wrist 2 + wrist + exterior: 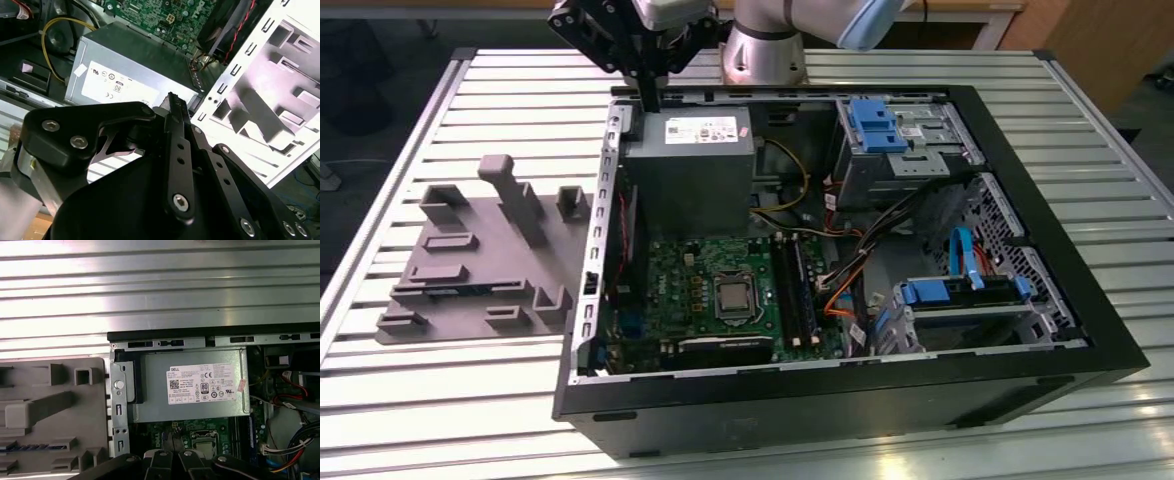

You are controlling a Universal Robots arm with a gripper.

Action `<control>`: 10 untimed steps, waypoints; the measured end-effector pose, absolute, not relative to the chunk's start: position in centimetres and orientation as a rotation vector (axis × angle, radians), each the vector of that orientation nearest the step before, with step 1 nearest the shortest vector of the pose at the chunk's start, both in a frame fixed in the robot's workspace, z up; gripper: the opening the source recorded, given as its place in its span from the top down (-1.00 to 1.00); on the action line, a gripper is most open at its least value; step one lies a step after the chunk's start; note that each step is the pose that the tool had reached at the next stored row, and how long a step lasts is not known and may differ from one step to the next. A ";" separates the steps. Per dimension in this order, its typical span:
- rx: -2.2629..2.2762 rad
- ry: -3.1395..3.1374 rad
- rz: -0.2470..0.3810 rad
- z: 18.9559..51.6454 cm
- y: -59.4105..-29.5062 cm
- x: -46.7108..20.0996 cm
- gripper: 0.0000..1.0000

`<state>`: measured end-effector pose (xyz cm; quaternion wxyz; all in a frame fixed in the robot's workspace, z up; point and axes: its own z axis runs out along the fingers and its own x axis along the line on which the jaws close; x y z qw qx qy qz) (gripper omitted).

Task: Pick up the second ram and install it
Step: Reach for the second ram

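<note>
The gripper, fingers pressed together on nothing, hangs over the far rim of the computer case beside the power supply. The second ram seems to lie slotted in the grey holder, near the bench edge at the exterior view's left, with bare slats around it.

In the exterior view we look down on the whole open black computer case; both wrist views hang close above its grey metal power supply box.
</note>
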<state>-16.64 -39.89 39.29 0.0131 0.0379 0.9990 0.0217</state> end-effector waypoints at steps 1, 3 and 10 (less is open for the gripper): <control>0.118 3.112 0.068 39.3 -39.9 -16.7 0.79; 0.118 3.112 0.068 39.3 -39.9 -16.9 0.79; 0.118 3.113 0.068 39.3 -39.9 -17.6 0.79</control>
